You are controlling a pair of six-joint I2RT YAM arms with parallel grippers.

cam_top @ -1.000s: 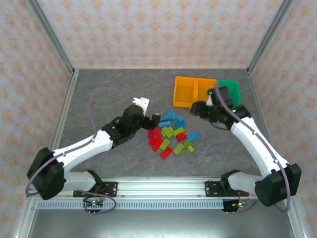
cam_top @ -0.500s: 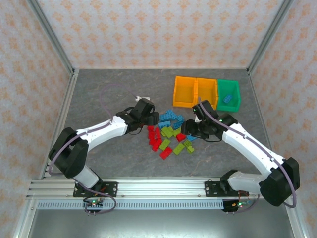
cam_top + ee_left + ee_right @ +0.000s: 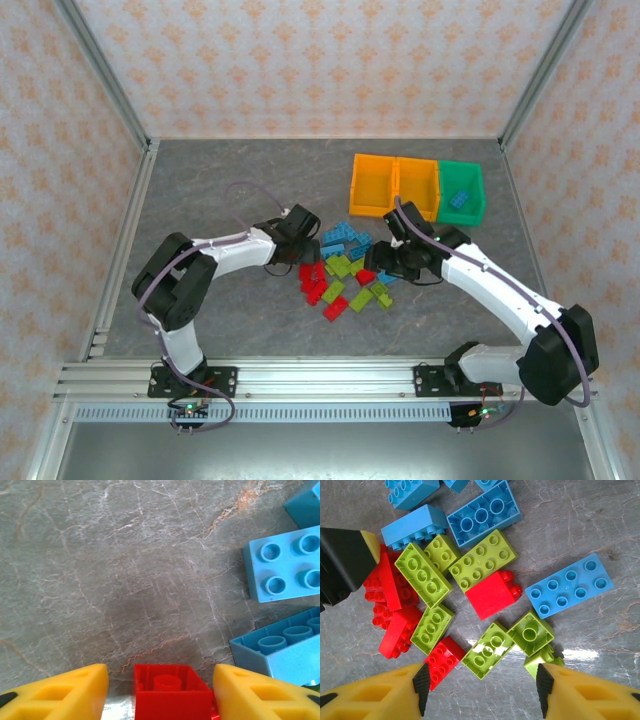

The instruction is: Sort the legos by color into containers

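**Left gripper.** In the top view the left gripper [image 3: 306,247] sits at the left edge of the legos [image 3: 346,268], a loose pile on the grey table [image 3: 230,180]. In the left wrist view the left gripper [image 3: 160,676] is parted, with its yellow fingers [image 3: 60,692] either side of one red brick [image 3: 170,692].
- The left finger stands clear of that brick.
- The right finger is just beside it; contact cannot be confirmed.
- A light blue four-stud brick [image 3: 285,570] and a second blue brick [image 3: 277,652] lie on the table ahead and to the right, apart from the red brick.

**Right gripper.** In the top view the right gripper [image 3: 386,264] sits at the right edge of the pile. In the right wrist view the right gripper [image 3: 482,680] is spread wide and holds nothing.
- Just ahead, between the fingers, lies a lime green brick [image 3: 487,651].
- A small red piece [image 3: 444,656] lies near the left finger.
- A lime two-stud piece [image 3: 532,631] lies near the right finger.
- Further ahead lie a red block [image 3: 492,596] and a blue eight-stud brick [image 3: 569,586].
- The left gripper's black and yellow finger enters at the left edge, beside a red cluster [image 3: 387,587].

**Containers.** The containers [image 3: 417,163] stand in a joined row behind and to the right of the pile, apart from both grippers. Two bins are orange. The green bin [image 3: 462,165], at the right end, holds one light blue piece [image 3: 458,197].
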